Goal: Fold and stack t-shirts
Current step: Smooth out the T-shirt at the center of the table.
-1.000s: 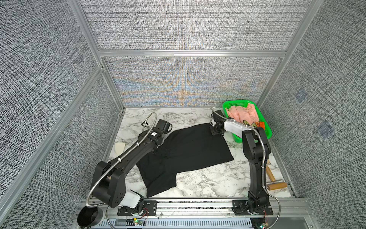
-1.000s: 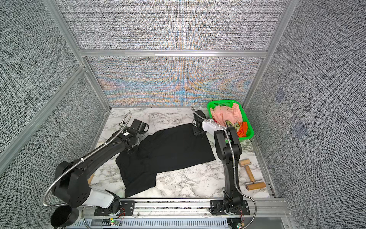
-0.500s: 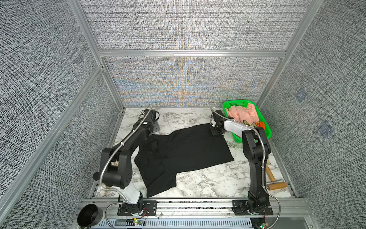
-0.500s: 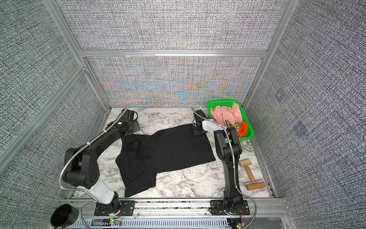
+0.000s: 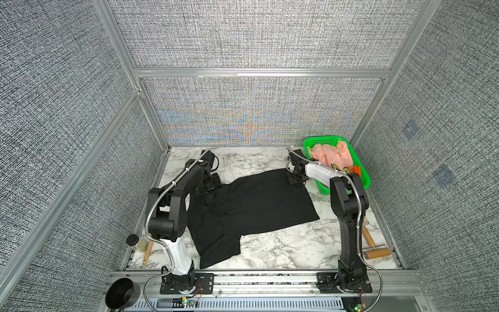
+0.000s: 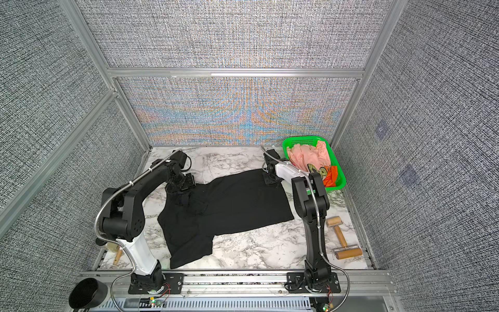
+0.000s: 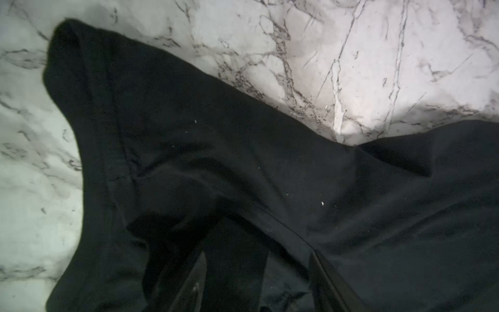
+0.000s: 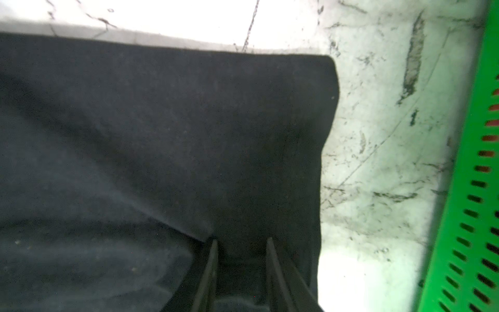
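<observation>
A large black t-shirt point(image 5: 256, 205) point(image 6: 237, 205) lies spread on the marble table, showing plain black cloth. My left gripper point(image 5: 208, 186) point(image 6: 183, 186) is down on its far left part. In the left wrist view this gripper point(image 7: 258, 252) stands open with a raised fold of the shirt point(image 7: 243, 162) between the fingers. My right gripper point(image 5: 295, 178) point(image 6: 270, 179) is at the shirt's far right corner. In the right wrist view it point(image 8: 242, 240) is partly open with black cloth point(image 8: 162, 135) between the fingers. A peach-pink t-shirt point(image 5: 329, 155) point(image 6: 307, 156) and an orange one point(image 5: 356, 170) point(image 6: 332, 175) lie in the basket.
The green basket point(image 5: 322, 141) point(image 6: 305, 140) point(image 8: 472, 162) stands at the far right, close beside my right gripper. Wooden rollers point(image 5: 376, 252) point(image 6: 348, 252) lie at the front right. A black-lidded jar point(image 5: 133, 240) and a wooden stick point(image 5: 147, 252) sit at the front left.
My left arm has folded back and its gripper has shifted left onto the shirt's far left part, with the jaws narrowing. The right arm has not moved.
</observation>
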Controlling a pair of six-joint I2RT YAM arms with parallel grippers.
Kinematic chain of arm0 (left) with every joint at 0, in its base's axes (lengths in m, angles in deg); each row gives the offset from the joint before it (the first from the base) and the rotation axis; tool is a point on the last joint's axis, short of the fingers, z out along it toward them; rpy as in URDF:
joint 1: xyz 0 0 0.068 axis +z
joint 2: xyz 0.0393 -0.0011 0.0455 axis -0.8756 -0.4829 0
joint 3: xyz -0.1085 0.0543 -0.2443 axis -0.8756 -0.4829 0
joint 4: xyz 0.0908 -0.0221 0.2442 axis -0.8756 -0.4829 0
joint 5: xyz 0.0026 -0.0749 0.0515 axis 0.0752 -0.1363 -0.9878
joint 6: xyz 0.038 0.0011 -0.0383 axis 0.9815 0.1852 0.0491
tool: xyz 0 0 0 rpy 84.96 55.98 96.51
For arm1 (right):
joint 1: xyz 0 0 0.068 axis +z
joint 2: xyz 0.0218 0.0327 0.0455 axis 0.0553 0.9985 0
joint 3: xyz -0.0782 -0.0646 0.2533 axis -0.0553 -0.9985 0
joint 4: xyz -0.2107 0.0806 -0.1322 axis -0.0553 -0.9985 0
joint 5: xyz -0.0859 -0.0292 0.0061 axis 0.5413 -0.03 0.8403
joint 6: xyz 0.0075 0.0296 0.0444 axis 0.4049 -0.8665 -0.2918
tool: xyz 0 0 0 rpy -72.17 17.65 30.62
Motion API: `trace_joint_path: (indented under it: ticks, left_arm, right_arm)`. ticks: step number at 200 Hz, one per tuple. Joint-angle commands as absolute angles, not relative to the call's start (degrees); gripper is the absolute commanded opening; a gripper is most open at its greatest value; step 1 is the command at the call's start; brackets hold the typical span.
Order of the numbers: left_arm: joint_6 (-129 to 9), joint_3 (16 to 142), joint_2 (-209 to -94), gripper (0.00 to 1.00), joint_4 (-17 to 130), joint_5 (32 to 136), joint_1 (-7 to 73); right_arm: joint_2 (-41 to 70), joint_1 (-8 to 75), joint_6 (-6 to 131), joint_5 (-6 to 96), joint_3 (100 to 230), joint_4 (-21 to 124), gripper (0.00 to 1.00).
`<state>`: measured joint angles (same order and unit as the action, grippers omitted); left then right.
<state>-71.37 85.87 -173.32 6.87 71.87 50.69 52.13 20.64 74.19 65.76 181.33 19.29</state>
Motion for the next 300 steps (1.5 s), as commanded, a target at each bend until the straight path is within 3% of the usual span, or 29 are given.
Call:
trace_joint_path:
  ticks: [1, 54, 70, 137, 167, 202, 216, 234, 244, 252, 300]
  left_arm:
    - [-72.1, 84.7, -172.9, 0.64, 4.1, 73.0, 50.7]
    - [-72.9, 81.5, -171.3, 0.64, 4.3, 71.5, 50.7]
    - [-73.1, 81.8, -172.0, 0.59, 4.9, 72.4, 50.7]
    - [-76.0, 73.1, -167.6, 0.13, 5.4, 69.3, 50.8]
    - [-78.2, 67.1, -163.4, 0.01, 6.7, 68.4, 50.8]
    - [-79.4, 65.8, -160.1, 0.05, 6.3, 67.2, 50.7]
    - [-80.9, 66.0, -159.7, 0.2, 5.6, 66.0, 50.8]
    - [-83.0, 67.6, -159.0, 0.28, 4.0, 62.7, 50.8]
    - [-83.7, 69.0, -158.0, 0.44, 3.8, 60.2, 50.8]
    - [-84.0, 70.5, -157.1, 0.5, 3.9, 58.2, 50.8]
    - [-79.9, 78.8, -159.1, 0.54, 16.9, 54.1, 52.5]
  right_arm:
    - [52.7, 20.6, 74.2, 66.7, 180.8, 16.7, 0.36]
    - [53.1, 20.5, 74.6, 66.6, 180.7, 16.7, 0.36]
    - [53.0, 20.6, 74.7, 66.5, 180.7, 16.7, 0.36]
    - [53.0, 20.4, 74.8, 66.8, 180.4, 16.4, 0.36]
    - [53.1, 20.3, 75.1, 66.9, 180.5, 16.1, 0.36]
    - [53.4, 20.3, 75.2, 66.9, 180.7, 16.0, 0.36]
    - [53.5, 20.3, 75.2, 66.9, 180.9, 15.9, 0.36]
    - [53.6, 20.2, 75.2, 67.2, 180.9, 15.8, 0.36]
    - [53.5, 20.2, 75.3, 67.2, 181.0, 15.7, 0.36]
    - [53.5, 20.2, 75.3, 67.3, 181.1, 15.6, 0.36]
    - [51.0, 20.2, 73.5, 65.7, 180.5, 16.8, 0.36]
